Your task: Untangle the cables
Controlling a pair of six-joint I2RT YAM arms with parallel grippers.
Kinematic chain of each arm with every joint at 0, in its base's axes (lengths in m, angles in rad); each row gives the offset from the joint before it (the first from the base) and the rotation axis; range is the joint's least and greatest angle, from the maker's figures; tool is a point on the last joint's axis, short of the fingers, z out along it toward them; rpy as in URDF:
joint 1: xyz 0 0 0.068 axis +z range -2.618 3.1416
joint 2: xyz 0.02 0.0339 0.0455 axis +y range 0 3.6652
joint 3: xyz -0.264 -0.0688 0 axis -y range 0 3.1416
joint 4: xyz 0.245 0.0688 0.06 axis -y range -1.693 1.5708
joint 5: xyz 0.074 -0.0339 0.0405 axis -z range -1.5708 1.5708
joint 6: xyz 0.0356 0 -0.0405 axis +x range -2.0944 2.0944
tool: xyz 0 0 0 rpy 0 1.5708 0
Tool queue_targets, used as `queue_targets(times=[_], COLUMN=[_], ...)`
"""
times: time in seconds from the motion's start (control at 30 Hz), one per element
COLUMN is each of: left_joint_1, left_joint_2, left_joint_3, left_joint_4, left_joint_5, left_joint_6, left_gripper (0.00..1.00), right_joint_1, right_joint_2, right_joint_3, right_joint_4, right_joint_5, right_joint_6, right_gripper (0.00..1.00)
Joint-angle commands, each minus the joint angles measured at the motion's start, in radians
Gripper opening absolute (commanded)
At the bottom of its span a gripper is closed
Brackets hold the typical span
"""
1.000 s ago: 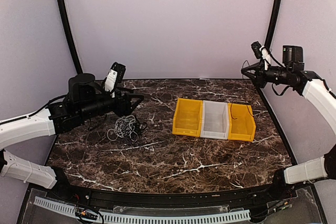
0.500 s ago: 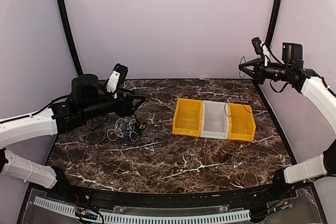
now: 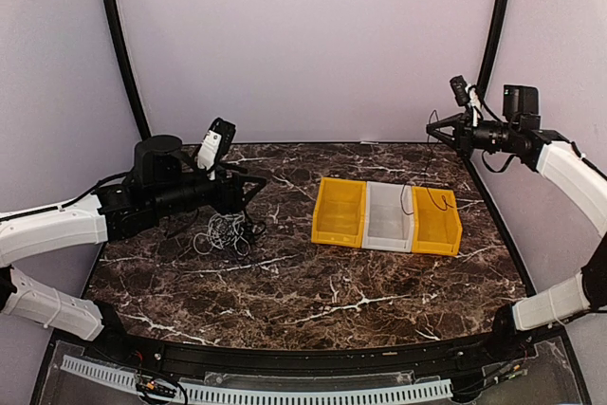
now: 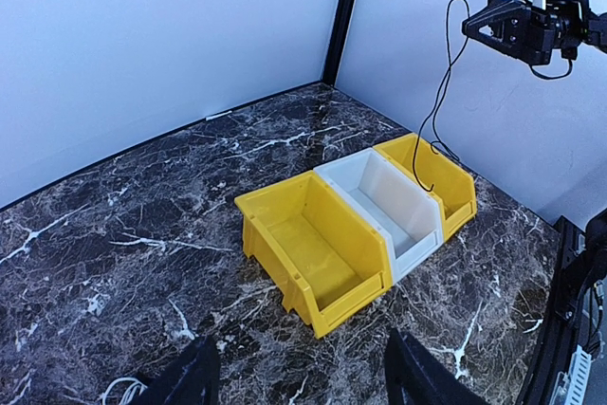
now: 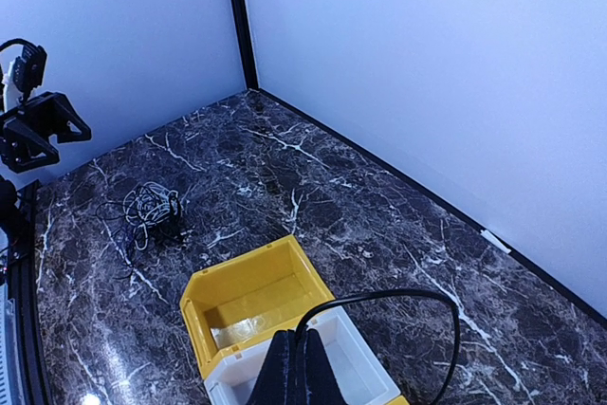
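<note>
A tangled clump of white and black cables [image 3: 226, 231] lies on the marble table [image 3: 313, 301] at the left; it also shows in the right wrist view [image 5: 152, 206]. My left gripper [image 3: 258, 182] hovers open just above and right of the clump, with nothing between its fingers [image 4: 190, 381]. High at the back right, my right gripper [image 3: 432, 127] is shut on a single black cable [image 3: 410, 187]. That cable hangs down toward the white bin [image 3: 390, 216] and the right yellow bin [image 3: 437, 220]. It loops out from the shut right gripper [image 5: 305, 367] as a black cable [image 5: 398, 296].
Three bins stand in a row right of centre: a left yellow bin [image 3: 340, 211], the white one, then the right yellow one. The left yellow bin [image 4: 318, 258] holds nothing. Black frame posts [image 3: 119, 45] rise at the back corners against pale walls.
My right gripper has shifted slightly left with the black cable, which now hangs further over the bins. My left arm has come down a little and edged right.
</note>
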Motion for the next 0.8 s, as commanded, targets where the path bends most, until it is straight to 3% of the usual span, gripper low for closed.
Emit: queue_targets(times=[0.0, 0.23, 0.77], left_joint_1=[-0.003, -0.004, -0.004], left_joint_2=[-0.017, -0.004, 0.014], left_joint_3=[0.02, 0.031, 0.044], left_joint_4=[-0.008, -0.011, -0.011], left_joint_5=[0.005, 0.021, 0.037], left_joint_6=[-0.006, -0.014, -0.026], left_gripper=[0.62, 0.62, 0.62], right_joint_1=[-0.007, -0.046, -0.292], right_joint_2=[0.011, 0.05, 0.045], right_joint_3=[0.011, -0.037, -0.126], right_joint_4=[0.058, 0.137, 0.148], right_joint_5=[-0.049, -0.098, -0.2], right_joint_6=[0.023, 0.074, 0.05], right_gripper=[0.0, 0.0, 0.0])
